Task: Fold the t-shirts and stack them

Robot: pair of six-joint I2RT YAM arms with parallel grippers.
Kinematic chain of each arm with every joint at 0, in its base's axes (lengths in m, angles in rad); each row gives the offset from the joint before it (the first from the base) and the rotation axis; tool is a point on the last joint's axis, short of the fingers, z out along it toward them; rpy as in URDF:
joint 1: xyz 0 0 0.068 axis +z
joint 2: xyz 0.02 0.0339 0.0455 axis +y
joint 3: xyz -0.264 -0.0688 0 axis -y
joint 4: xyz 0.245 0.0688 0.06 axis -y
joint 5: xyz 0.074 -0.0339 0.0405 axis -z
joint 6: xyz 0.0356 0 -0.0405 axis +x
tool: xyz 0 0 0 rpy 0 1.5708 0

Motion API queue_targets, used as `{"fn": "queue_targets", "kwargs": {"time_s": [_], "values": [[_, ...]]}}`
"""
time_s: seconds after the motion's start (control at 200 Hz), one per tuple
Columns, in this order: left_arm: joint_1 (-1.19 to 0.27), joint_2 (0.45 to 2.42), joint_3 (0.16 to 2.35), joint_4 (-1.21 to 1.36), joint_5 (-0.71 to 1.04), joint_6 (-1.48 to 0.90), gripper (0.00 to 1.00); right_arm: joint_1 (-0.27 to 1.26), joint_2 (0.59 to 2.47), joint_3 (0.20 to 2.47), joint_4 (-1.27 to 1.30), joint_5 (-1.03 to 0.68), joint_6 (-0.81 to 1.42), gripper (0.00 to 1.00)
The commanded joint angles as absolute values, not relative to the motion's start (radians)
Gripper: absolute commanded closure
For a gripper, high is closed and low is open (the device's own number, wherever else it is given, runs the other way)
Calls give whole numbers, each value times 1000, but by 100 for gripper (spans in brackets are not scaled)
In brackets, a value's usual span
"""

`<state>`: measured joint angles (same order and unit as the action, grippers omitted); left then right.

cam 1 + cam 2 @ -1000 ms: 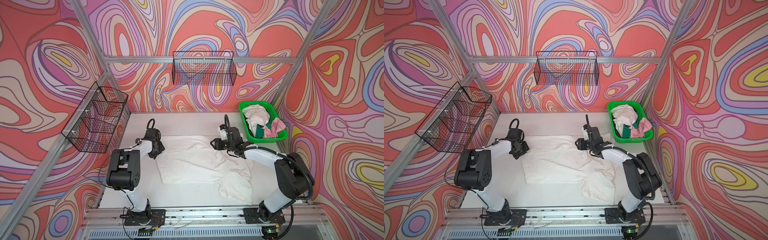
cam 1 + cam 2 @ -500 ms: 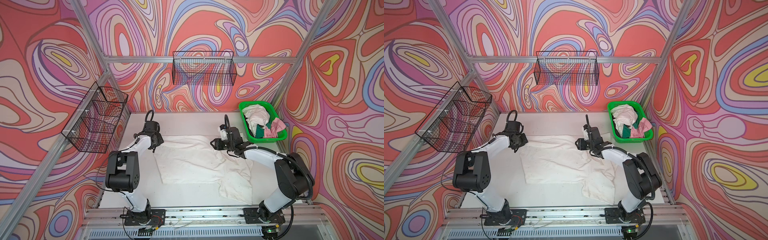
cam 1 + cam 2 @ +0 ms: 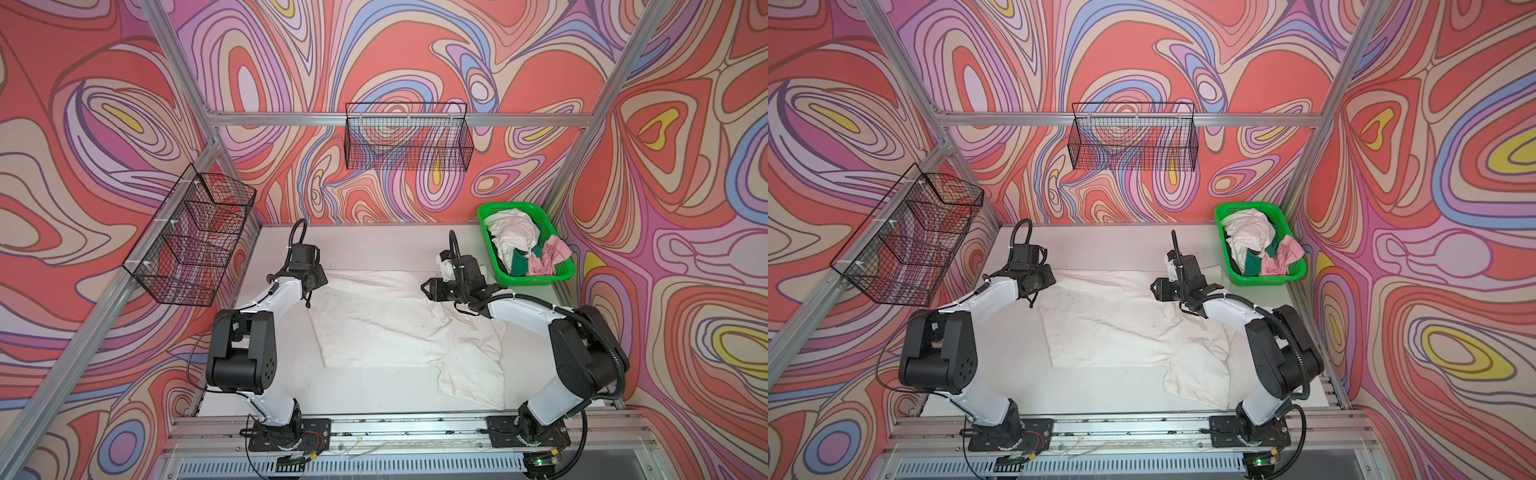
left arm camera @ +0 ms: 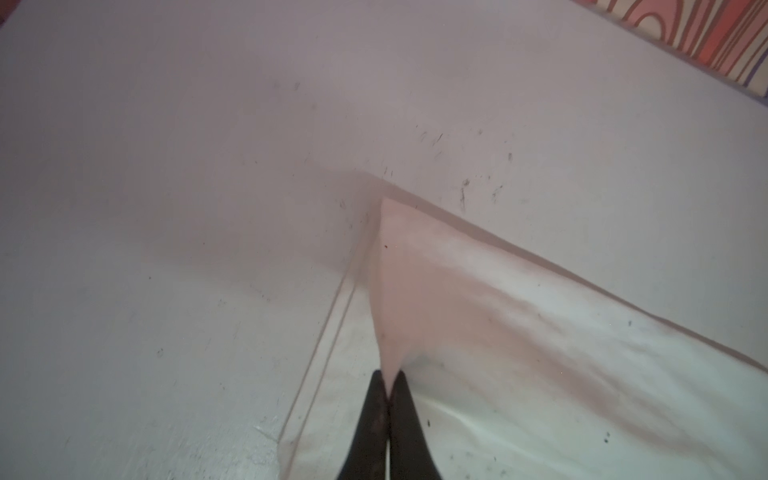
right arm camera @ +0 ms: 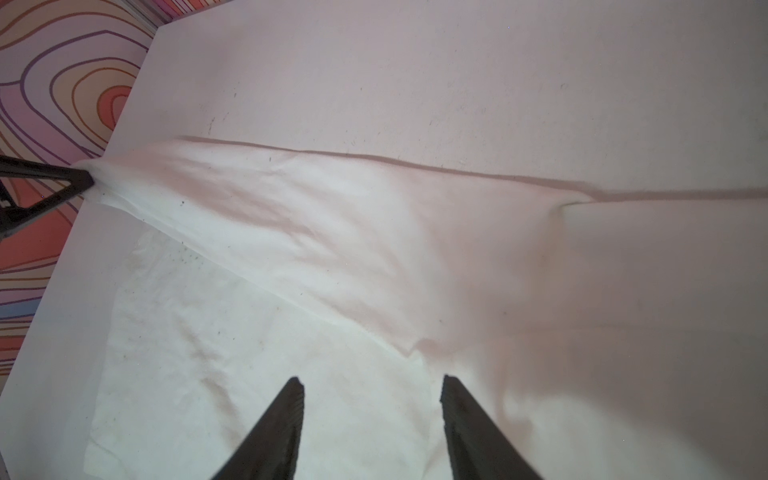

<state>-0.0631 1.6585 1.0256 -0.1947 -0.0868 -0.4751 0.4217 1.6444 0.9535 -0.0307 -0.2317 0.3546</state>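
Observation:
A large white t-shirt [image 3: 395,328] [image 3: 1121,328] with small black specks lies spread on the white table in both top views. One sleeve hangs toward the front right. My left gripper [image 3: 320,282] [image 3: 1050,280] is shut on the shirt's far left corner. In the left wrist view the cloth [image 4: 540,353] rises as a taut peak into the closed fingertips of the gripper [image 4: 390,380]. My right gripper [image 3: 426,289] [image 5: 372,382] hovers open just above the shirt's far right part, with nothing between its fingers. More t-shirts sit crumpled in the basket: white [image 3: 513,232], dark green [image 3: 519,264], pink [image 3: 548,255].
A bright green mesh basket [image 3: 536,278] stands at the table's far right corner. Black wire baskets hang on the left wall [image 3: 191,241] and the back wall [image 3: 409,143]. An aluminium rail [image 3: 395,428] carrying both arm bases runs along the front.
My left arm has swung toward the back of the table with the shirt's corner in its grip, pulling that edge taut. The right arm has not moved.

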Motion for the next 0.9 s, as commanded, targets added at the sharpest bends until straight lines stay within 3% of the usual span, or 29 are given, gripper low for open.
{"fn": "queue_targets", "kwargs": {"time_s": [0.0,0.23,0.571,0.656,0.696,0.896], "values": [[-64,1668,974,-160,-115,-537,100,420,1653,963,-45,-201,364,44],[-58,1702,981,-178,-120,-570,100,393,1653,967,-98,-143,383,44],[-41,1619,988,-239,-137,-610,35,272,1638,957,-134,-129,438,43],[-43,1581,1013,-277,-120,-617,28,263,1644,963,-137,-105,445,42],[-42,1565,1026,-299,-116,-624,20,257,1646,966,-137,-95,450,42],[-84,1569,1098,-310,-54,-674,12,215,1678,995,-136,-28,474,42]]}}
